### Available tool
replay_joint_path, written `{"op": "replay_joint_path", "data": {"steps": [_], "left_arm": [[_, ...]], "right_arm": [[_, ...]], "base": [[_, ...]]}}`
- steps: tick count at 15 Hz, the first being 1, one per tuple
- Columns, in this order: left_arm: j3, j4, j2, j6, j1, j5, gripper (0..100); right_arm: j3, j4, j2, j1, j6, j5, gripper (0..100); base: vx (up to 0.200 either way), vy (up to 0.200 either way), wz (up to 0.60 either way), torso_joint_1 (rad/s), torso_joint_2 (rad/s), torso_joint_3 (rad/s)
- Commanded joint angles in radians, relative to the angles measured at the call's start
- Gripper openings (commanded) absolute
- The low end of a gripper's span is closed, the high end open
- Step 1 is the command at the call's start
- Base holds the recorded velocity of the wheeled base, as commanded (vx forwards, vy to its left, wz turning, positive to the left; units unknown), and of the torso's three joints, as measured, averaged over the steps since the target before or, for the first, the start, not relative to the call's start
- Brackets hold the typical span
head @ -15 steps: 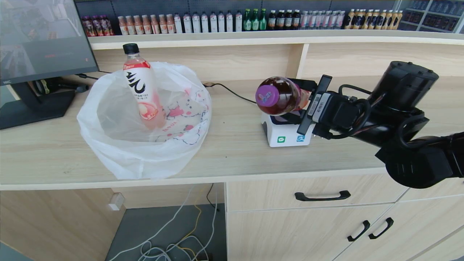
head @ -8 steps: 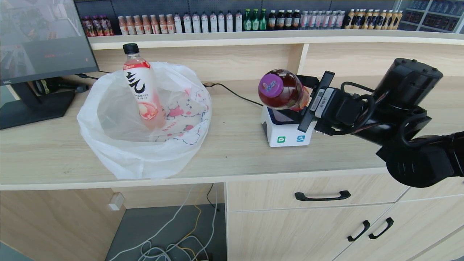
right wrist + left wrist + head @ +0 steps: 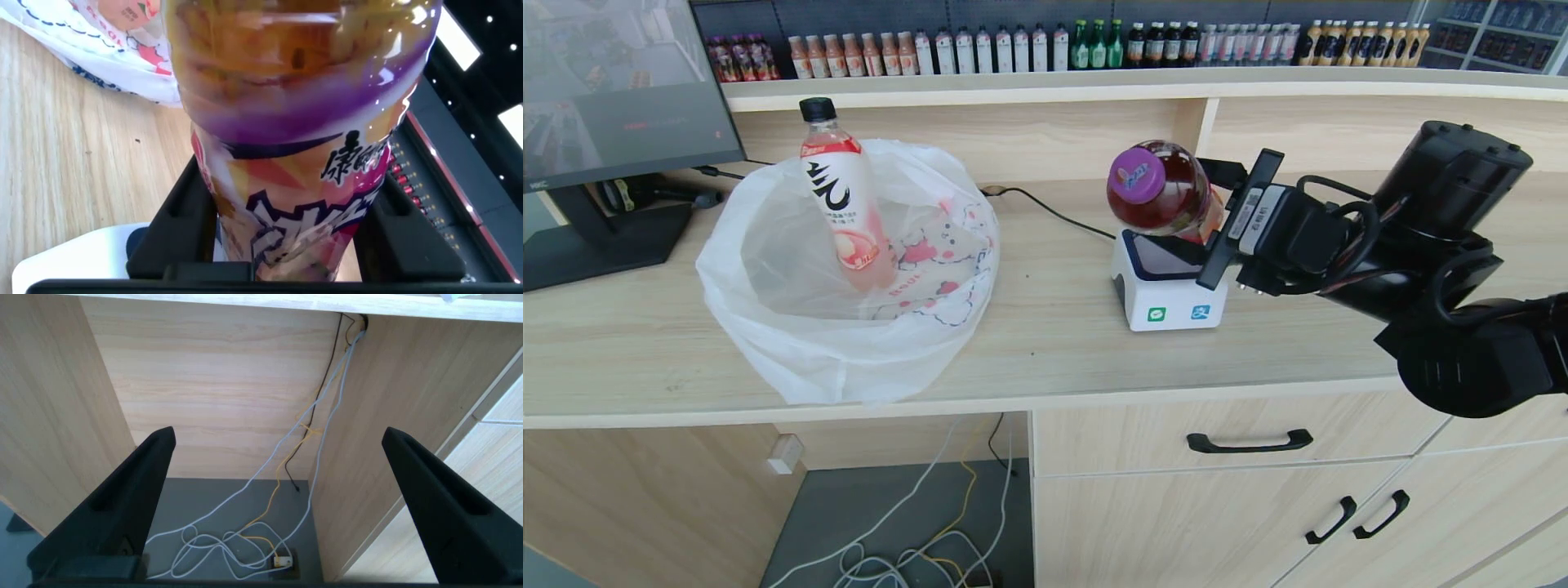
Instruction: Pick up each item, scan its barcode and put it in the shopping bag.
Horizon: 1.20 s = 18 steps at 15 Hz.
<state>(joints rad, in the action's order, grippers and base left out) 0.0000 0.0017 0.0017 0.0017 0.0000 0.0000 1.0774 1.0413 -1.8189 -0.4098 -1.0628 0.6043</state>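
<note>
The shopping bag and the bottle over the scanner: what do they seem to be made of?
Shopping bag: most likely thin plastic film; milky, half see-through, crumpled, softly glossy. Bottle: probably clear hard plastic, smooth and shiny; the brown drink shows through. Its purple cap looks like opaque plastic.

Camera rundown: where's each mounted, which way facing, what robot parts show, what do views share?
Head view: on the head, facing forward and down at the counter; right arm shows, right pincer shut on the purple-capped bottle over the scanner.
Left wrist view: on the left wrist, facing the recess under the counter with cables; open left pincer shows.
Right wrist view: on the right wrist, facing along its pincer at the held bottle.
Shared: head and right wrist views both show bottle, scanner, shopping bag.
</note>
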Motion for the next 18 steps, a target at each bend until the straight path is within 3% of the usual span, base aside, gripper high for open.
{"op": "replay_joint_path", "data": {"steps": [1, 11, 16, 18], "left_arm": [[0.000, 0.000, 0.000, 0.000, 0.000, 0.000, 100], [0.000, 0.000, 0.000, 0.000, 0.000, 0.000, 100], [0.000, 0.000, 0.000, 0.000, 0.000, 0.000, 100], [0.000, 0.000, 0.000, 0.000, 0.000, 0.000, 100]], "right_arm": [[0.006, 0.000, 0.004, -0.003, 0.003, -0.009, 0], [0.065, 0.034, 0.041, -0.006, 0.150, -0.141, 0], [0.067, 0.080, 0.053, -0.006, 0.273, -0.281, 0], [0.056, 0.143, 0.058, -0.006, 0.446, -0.448, 0]], "base": [[0.000, 0.000, 0.00, 0.000, 0.00, 0.000], [0.000, 0.000, 0.00, 0.000, 0.00, 0.000], [0.000, 0.000, 0.00, 0.000, 0.00, 0.000], [0.000, 0.000, 0.00, 0.000, 0.00, 0.000]]}}
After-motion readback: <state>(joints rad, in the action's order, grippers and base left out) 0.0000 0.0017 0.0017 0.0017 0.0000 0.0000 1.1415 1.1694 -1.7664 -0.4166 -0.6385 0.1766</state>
